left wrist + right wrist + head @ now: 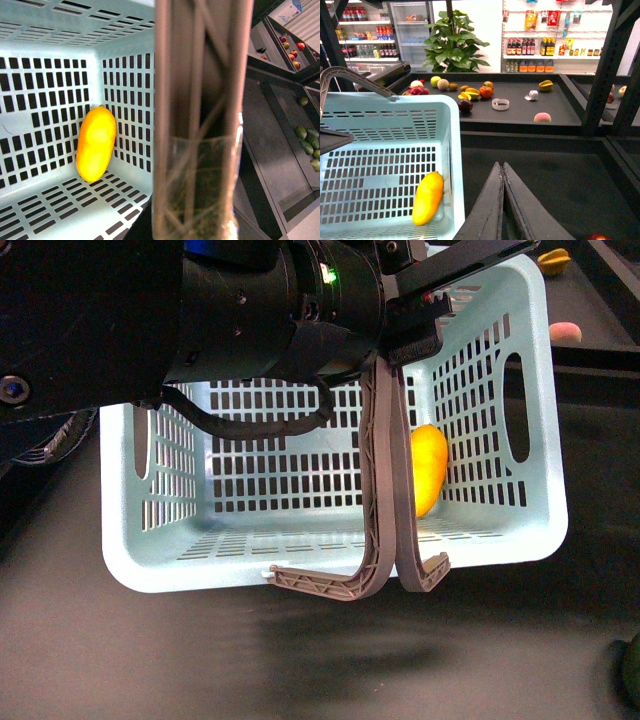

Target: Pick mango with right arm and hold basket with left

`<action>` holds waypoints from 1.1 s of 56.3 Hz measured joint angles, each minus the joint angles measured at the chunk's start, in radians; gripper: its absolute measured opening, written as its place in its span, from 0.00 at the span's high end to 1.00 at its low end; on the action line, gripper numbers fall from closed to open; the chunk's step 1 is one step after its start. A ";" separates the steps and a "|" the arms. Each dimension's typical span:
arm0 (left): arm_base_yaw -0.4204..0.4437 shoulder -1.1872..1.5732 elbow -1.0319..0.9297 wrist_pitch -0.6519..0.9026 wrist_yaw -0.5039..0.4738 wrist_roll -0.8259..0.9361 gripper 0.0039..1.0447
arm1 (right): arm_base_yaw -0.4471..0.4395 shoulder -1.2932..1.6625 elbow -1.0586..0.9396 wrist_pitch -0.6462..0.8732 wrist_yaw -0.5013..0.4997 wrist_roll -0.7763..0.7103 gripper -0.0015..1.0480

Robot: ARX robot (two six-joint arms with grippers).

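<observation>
**A:** Where's the mango [428,468] right now?

**B:** Inside the basket [200,575], down on the slotted floor, propped on end against the wall on the robot's right. From the front, the 2 grey-brown handles [385,480] cover its left edge.

**A:** And who's got the basket?

**B:** The left gripper [397,352]. Both handles are swung up and meet in the middle, and the jaws pinch the pair together at the top. The black left arm [250,310] looms over the basket's far side, with its green light [327,276] on and its cable [260,425] looping down across the back wall.

**A:** What about the right gripper [500,167]?

**B:** It's outside the basket, beside the right-hand wall, over the dark table [545,185]. Its 2 fingers are pressed together with nothing between them, and it's apart from the mango.

**A:** Anything else around?

**B:** Past the basket there's a dark counter [520,107] scattered with loose fruit, including a pale pink fruit [542,117] near its front edge. A leafy plant [452,37] stands behind it, and there are shelves of bottles [530,47] at the back.
</observation>
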 joint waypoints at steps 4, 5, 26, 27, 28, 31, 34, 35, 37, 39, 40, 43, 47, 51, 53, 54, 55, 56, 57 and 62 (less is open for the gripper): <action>0.000 0.000 0.000 0.000 0.001 0.000 0.95 | 0.000 -0.027 0.000 -0.027 0.000 0.000 0.98; 0.000 0.000 0.000 0.000 0.001 0.000 0.95 | 0.000 -0.032 0.000 -0.033 0.000 0.000 0.98; 0.000 0.000 0.000 0.000 0.000 0.001 0.95 | 0.000 -0.245 0.001 -0.257 -0.003 0.000 0.98; 0.000 0.000 0.000 0.000 0.000 0.001 0.95 | 0.000 -0.251 0.001 -0.257 -0.003 -0.001 0.98; 0.000 0.000 0.000 0.000 0.000 0.000 0.95 | 0.000 -0.254 0.001 -0.257 -0.003 0.000 0.98; 0.000 0.000 0.000 0.000 0.001 -0.001 0.95 | 0.000 -0.254 0.001 -0.261 -0.003 -0.001 0.98; 0.000 0.000 0.000 0.000 0.000 0.001 0.95 | 0.000 -0.254 0.001 -0.261 -0.003 0.000 0.98; 0.000 0.000 0.000 0.000 0.000 0.001 0.95 | 0.000 -0.254 0.001 -0.261 -0.003 -0.001 0.98; 0.000 0.000 0.000 0.000 0.000 0.002 0.95 | 0.000 -0.254 0.001 -0.261 -0.003 -0.001 0.98; 0.000 0.000 0.000 0.000 0.002 0.000 0.95 | 0.000 -0.254 0.001 -0.262 -0.003 -0.001 0.98; 0.000 0.000 0.000 0.000 0.003 -0.001 0.95 | 0.000 -0.254 0.001 -0.262 -0.003 0.000 0.98; 0.000 0.000 0.000 0.000 0.002 -0.002 0.95 | 0.000 -0.254 0.001 -0.262 -0.003 -0.001 0.98; 0.000 0.000 0.000 0.000 0.001 0.001 0.95 | 0.000 -0.254 0.001 -0.262 -0.003 -0.001 0.98; 0.000 0.000 0.000 0.000 0.001 0.001 0.95 | 0.000 -0.254 0.001 -0.262 -0.003 -0.001 0.98; 0.000 0.000 0.000 0.000 0.001 0.000 0.95 | 0.000 -0.254 0.001 -0.262 -0.003 0.000 0.98; 0.000 0.000 0.000 0.000 0.001 -0.001 0.95 | 0.000 -0.254 0.001 -0.262 -0.003 -0.001 0.98; 0.000 0.000 0.000 0.000 0.002 -0.001 0.95 | 0.000 -0.254 0.001 -0.262 -0.003 0.000 0.98; 0.000 0.000 0.000 0.000 0.002 -0.001 0.95 | 0.000 -0.254 0.001 -0.262 -0.003 -0.001 0.98; 0.000 0.000 0.000 0.000 0.001 -0.001 0.95 | 0.000 -0.254 0.001 -0.262 -0.003 -0.001 0.98; 0.000 0.000 0.000 0.000 0.000 0.000 0.95 | 0.000 -0.254 0.001 -0.262 -0.003 -0.001 0.98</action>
